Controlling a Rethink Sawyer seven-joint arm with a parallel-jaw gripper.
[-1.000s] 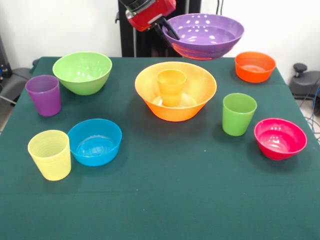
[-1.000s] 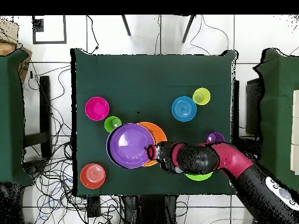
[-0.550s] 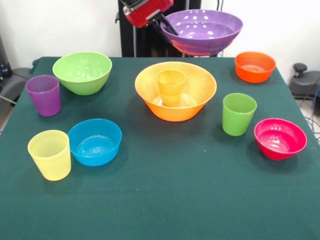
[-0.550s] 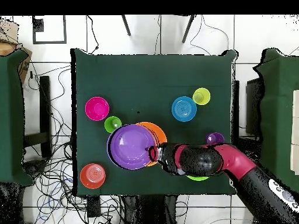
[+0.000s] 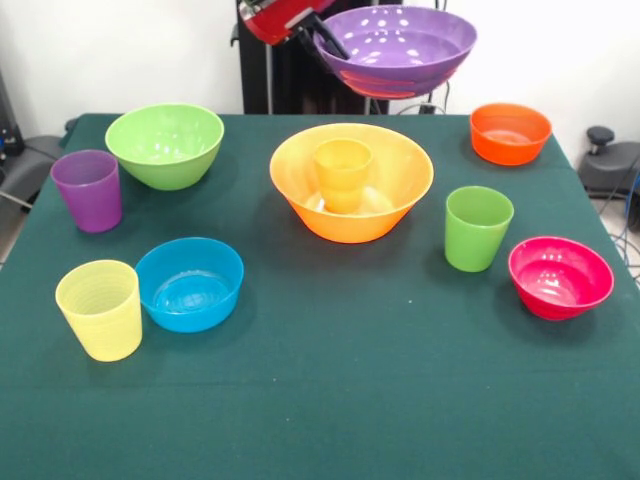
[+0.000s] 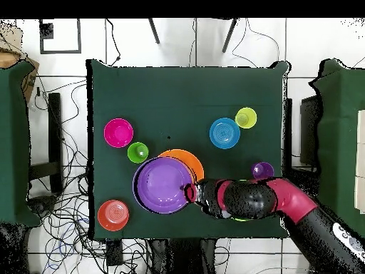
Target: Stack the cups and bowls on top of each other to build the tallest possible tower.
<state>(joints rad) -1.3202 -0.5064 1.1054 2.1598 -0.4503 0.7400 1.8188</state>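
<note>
We see end effector (image 5: 325, 38) clamped on purple bowl (image 5: 395, 48) rim | bowl aloft above orange-yellow bowl (image 5: 351, 182) | orange cup (image 5: 343, 174) inside it

Green table (image 5: 330, 400): five bowls (image 5: 351, 182), four cups (image 5: 478, 228).

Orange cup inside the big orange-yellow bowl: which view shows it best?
The front view: the orange cup stands upright and whole inside the orange-yellow bowl. In the overhead view the lifted purple bowl, held at its rim by the end effector, hides the cup completely.
</note>
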